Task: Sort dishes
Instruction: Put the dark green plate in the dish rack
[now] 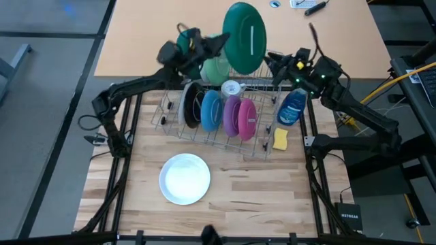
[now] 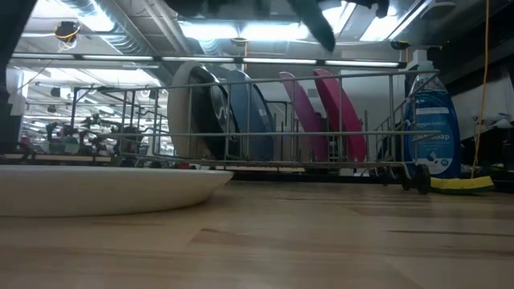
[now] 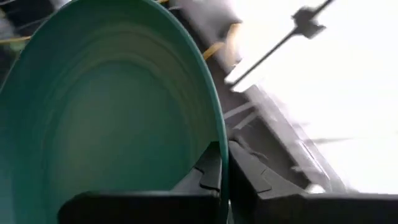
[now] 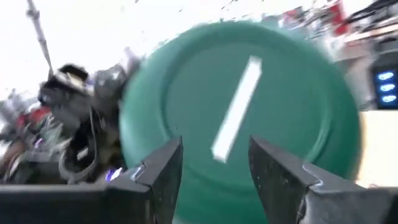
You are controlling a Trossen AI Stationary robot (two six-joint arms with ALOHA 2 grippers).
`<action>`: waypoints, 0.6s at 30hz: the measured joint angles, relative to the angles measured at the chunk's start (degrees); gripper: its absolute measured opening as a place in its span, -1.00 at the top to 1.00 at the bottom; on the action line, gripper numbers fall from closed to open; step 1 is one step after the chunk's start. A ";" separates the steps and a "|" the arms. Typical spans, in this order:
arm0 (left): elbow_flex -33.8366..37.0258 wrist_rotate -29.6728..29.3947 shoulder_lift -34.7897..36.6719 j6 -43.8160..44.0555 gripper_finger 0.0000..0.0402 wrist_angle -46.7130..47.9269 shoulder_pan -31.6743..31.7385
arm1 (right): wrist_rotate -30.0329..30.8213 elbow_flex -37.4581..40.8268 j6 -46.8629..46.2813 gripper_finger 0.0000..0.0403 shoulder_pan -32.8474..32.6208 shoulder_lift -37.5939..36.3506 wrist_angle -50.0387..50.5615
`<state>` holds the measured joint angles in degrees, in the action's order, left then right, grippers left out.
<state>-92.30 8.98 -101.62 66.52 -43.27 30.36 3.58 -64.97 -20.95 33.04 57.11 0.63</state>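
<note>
My left gripper (image 1: 223,43) is shut on a large dark green plate (image 1: 245,37), held up on edge above the far side of the wire dish rack (image 1: 204,133). My right gripper (image 1: 270,61) is open just right of the plate; in its wrist view the plate (image 4: 249,106) fills the space beyond its fingertips (image 4: 214,168), which touch nothing. A black-and-white dish (image 1: 191,105), a blue one (image 1: 211,109), a purple one (image 1: 231,114) and a pink one (image 1: 247,117) stand on edge in the rack. A light green dish (image 1: 216,69) sits behind them. A white plate (image 1: 184,178) lies flat on the table. My left gripper pinches the dark green plate's rim (image 3: 219,155) between its two fingers, one finger (image 3: 202,177) on the hollow face and the other (image 3: 252,180) on the back. The fingers come from the table's left. The plate stands on edge, lifted clear of the rack.
A blue soap bottle (image 1: 291,109) stands at the rack's right end with a yellow sponge (image 1: 280,139) in front of it. A small white cup (image 1: 231,87) sits in the rack. There is bare wooden table around the white plate, toward the near edge.
</note>
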 joint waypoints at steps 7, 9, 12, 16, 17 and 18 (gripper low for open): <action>-3.73 -0.25 -2.45 0.65 1.00 17.34 3.73 | 5.94 -0.02 -1.61 0.08 2.66 -0.62 -0.25; -3.73 -0.26 -2.51 0.48 1.00 19.49 5.08 | 5.88 -0.02 -1.47 0.08 3.76 -0.41 0.00; -3.82 -3.18 -2.82 -1.79 1.00 21.31 6.57 | 5.91 -0.04 -1.31 0.08 5.39 0.36 1.43; -3.82 -4.36 -4.55 -2.48 1.00 20.98 7.81 | 5.89 -0.04 -1.32 0.08 7.84 1.73 3.45; -3.82 -4.46 -5.21 -1.62 1.00 20.61 7.87 | 5.89 -0.04 -1.32 0.08 8.35 2.24 3.58; -3.81 -4.33 -5.90 -0.25 1.00 20.23 7.97 | 5.89 -0.02 -1.33 0.08 8.78 2.78 3.73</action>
<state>-96.11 4.66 -107.52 66.28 -23.05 38.33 9.47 -64.99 -22.28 41.82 59.89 4.35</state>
